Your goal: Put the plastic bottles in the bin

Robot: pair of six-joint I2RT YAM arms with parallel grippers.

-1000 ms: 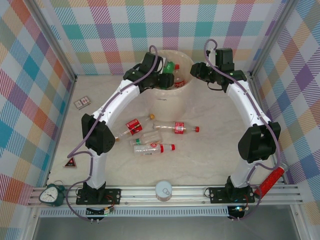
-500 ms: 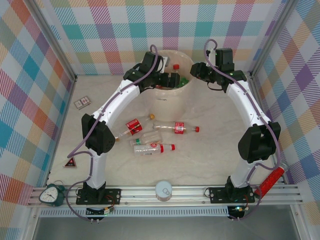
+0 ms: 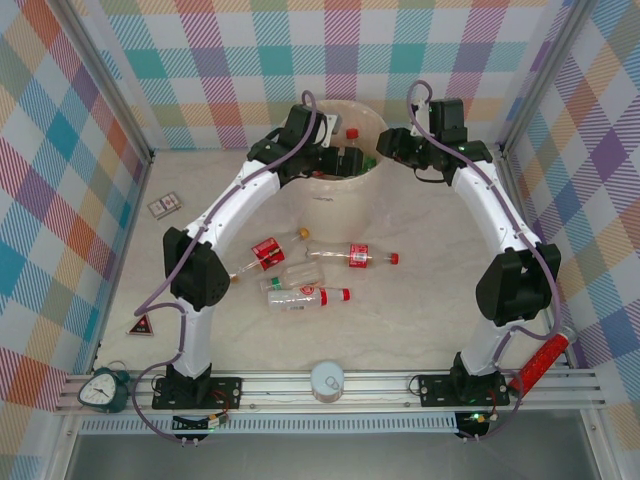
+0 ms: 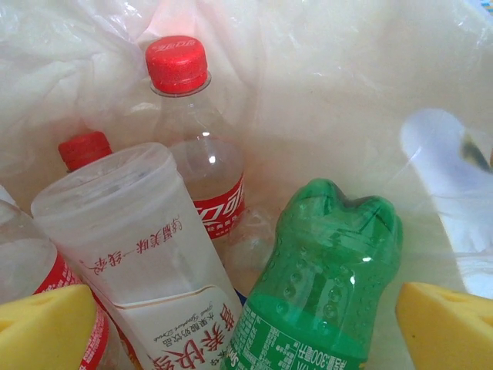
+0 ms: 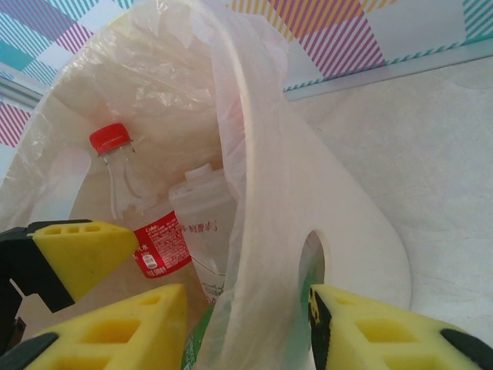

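Observation:
The cream bin (image 3: 330, 205) stands at the back centre with a thin plastic liner. My left gripper (image 3: 345, 160) hangs open above its inside. Below its yellow pads (image 4: 46, 331) lie a green bottle (image 4: 331, 285), a red-capped clear bottle (image 4: 196, 154) and a milky white bottle (image 4: 146, 247). My right gripper (image 3: 385, 150) straddles the bin's rim (image 5: 285, 200) with its jaws a little apart, the right pad (image 5: 377, 331) against the rim's outside. Several plastic bottles lie on the table: two with red labels (image 3: 268, 250) (image 3: 358, 257), a clear one (image 3: 298, 275) and another (image 3: 305, 295).
A round white-lidded jar (image 3: 327, 380) sits on the front rail between the arm bases. A green alarm clock (image 3: 100, 388) is at the front left, a small card (image 3: 163, 207) at the left, a red-handled tool (image 3: 540, 362) at the front right. Plaid walls enclose the table.
My left gripper has opened and the green bottle has dropped into the bin. My right gripper's jaws have loosened on the rim.

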